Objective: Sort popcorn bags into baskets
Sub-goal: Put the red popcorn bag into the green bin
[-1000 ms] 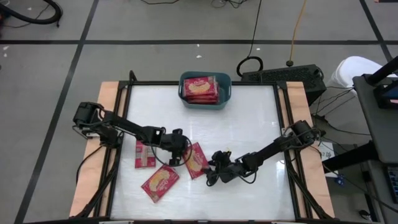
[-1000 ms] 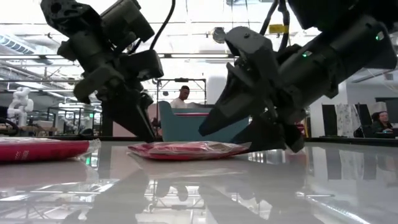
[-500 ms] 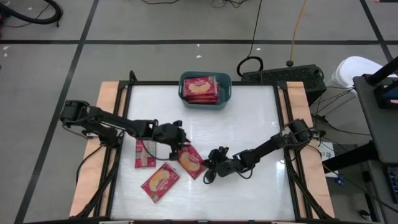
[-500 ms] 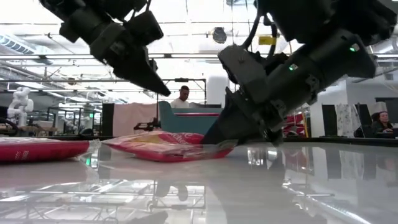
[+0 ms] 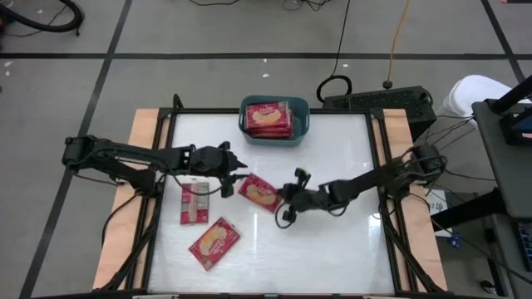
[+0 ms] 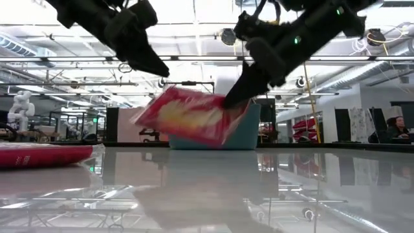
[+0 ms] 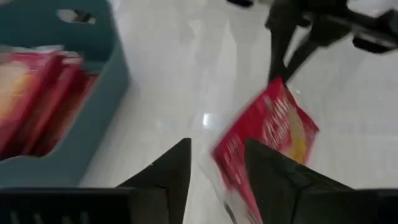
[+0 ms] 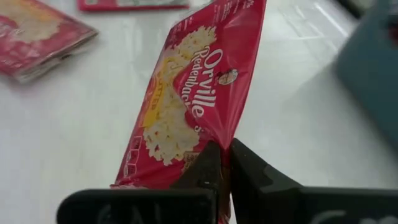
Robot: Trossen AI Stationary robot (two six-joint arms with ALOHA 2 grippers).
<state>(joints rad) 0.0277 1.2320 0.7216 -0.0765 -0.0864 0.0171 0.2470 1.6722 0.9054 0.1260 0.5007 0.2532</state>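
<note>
The glossy white bench (image 5: 332, 166) reflects an open workshop beyond. My right jaws (image 5: 284, 196) grip a bag (image 5: 259, 192) by its edge, now lifted off the bench at centre. My left jaws (image 5: 235, 169), open, have pulled back beside it. The basket (image 5: 302, 119) sits at the far edge, two bags (image 5: 194, 203) (image 5: 214, 243) left.

The basket (image 5: 275, 120) sits at the table's (image 5: 332, 249) far edge, near the middle, with popcorn bags (image 5: 268, 119) stacked inside. A held bag (image 5: 258, 192) hangs above mid-table, between the left gripper (image 5: 233, 177) on its left and the right gripper (image 5: 285, 196) pinching its right edge. Two more bags (image 5: 195, 203) (image 5: 214, 242) lie flat toward the near left.
</note>
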